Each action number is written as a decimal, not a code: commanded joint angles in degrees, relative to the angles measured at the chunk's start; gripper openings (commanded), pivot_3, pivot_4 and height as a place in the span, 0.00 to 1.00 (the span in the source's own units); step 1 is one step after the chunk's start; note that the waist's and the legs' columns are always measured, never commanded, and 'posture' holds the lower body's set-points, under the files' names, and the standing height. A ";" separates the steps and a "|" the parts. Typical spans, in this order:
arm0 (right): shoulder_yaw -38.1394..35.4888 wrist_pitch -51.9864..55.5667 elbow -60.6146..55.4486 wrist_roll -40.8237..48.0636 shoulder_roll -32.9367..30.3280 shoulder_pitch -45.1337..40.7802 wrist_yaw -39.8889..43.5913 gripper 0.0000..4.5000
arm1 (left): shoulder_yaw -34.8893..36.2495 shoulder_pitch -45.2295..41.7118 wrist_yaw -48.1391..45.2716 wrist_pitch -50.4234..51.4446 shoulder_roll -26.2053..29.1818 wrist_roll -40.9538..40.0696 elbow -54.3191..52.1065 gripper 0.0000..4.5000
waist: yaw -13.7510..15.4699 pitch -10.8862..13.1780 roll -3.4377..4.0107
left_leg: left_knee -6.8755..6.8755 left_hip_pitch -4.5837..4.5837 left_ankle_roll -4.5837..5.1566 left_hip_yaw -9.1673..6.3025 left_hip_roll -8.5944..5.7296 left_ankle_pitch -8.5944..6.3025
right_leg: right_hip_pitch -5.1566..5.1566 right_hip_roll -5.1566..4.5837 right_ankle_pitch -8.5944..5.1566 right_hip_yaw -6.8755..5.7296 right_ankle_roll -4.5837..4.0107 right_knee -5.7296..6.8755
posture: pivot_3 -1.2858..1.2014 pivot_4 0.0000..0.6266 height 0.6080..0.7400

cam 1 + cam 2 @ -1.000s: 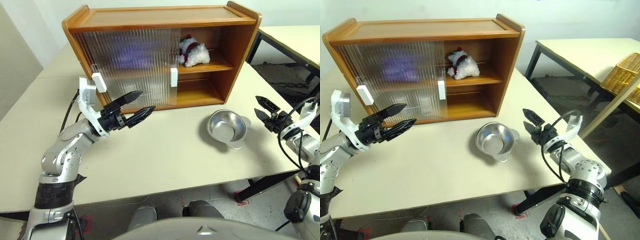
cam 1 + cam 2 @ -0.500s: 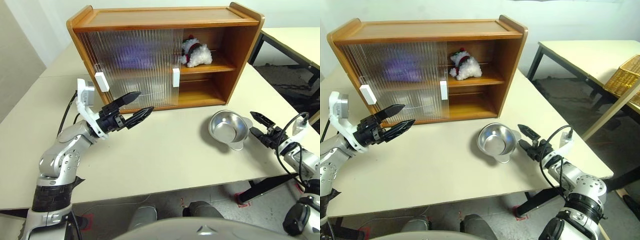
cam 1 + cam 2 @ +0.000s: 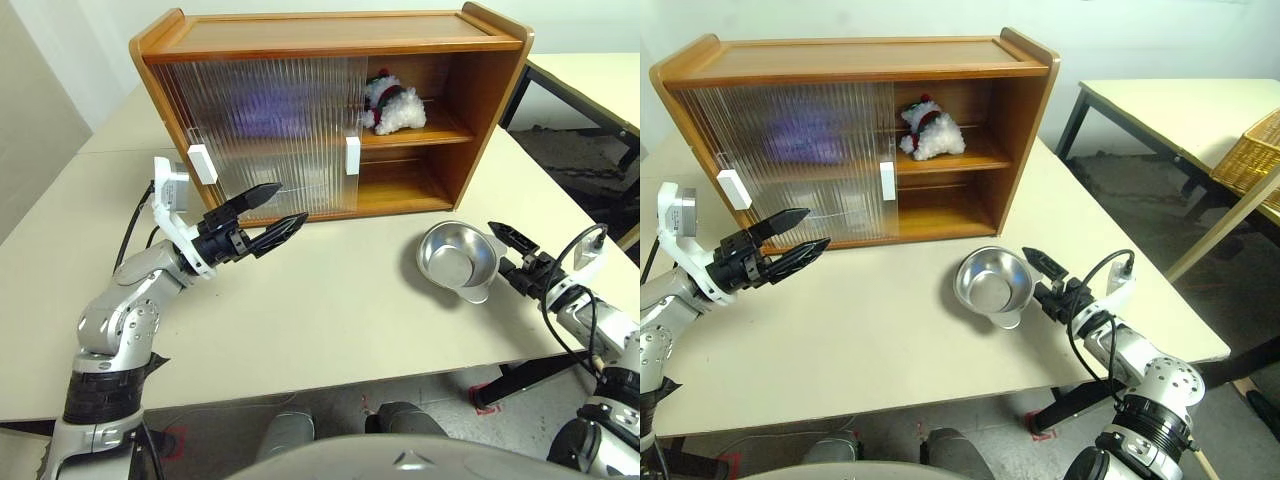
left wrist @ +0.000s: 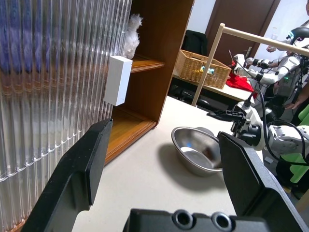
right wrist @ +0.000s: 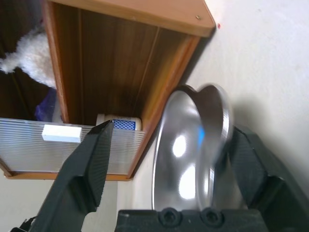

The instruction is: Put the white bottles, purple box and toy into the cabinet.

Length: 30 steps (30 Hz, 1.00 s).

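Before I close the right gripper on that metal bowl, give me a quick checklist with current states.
1. Right gripper open: ok, fingers apart.
2. Metal bowl between the fingers: the right wrist view suggests its rim sits between them; contact cannot tell.
3. Bowl empty: ok, nothing inside it.
4. Left gripper out of the way: ok, open, hovering in front of the sliding doors.
5. Toy stored: ok, on the upper shelf of the cabinet.
6. Purple box and white bottles stored: cannot tell; only a purple blur and one blue-labelled jar show inside.

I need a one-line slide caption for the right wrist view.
Open right gripper fingers flank the metal bowl beside the cabinet.
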 commanded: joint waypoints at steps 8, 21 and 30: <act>0.11 0.01 2.05 1.85 -2.90 0.64 -0.06 0.10 | 0.07 -0.31 -0.50 0.02 0.58 0.49 0.40 1.00 | 0.00 0.00 0.00 | 0.02 0.00 0.02 -0.01 0.01 -0.08 | 0.00 0.00 -0.06 0.00 0.02 0.00 | 0.51 0.03 1.00; 1.84 -1.51 6.97 1.12 -4.78 -0.56 3.75 0.01 | -0.12 -0.77 -0.64 -0.08 0.48 0.82 0.68 1.00 | 0.09 0.00 -0.01 | 0.06 -0.01 0.03 0.01 -0.01 -0.09 | 0.02 -0.01 -0.08 0.00 0.06 0.00 | 0.51 0.02 1.00; 0.97 2.76 8.58 7.34 -4.33 -1.79 4.27 0.01 | -0.35 -0.92 -0.93 -0.24 0.49 1.10 0.90 1.00 | 0.08 0.00 -0.01 | 0.07 0.01 0.04 0.04 -0.01 -0.10 | 0.04 0.02 -0.08 0.00 0.09 0.01 | 0.51 0.01 1.00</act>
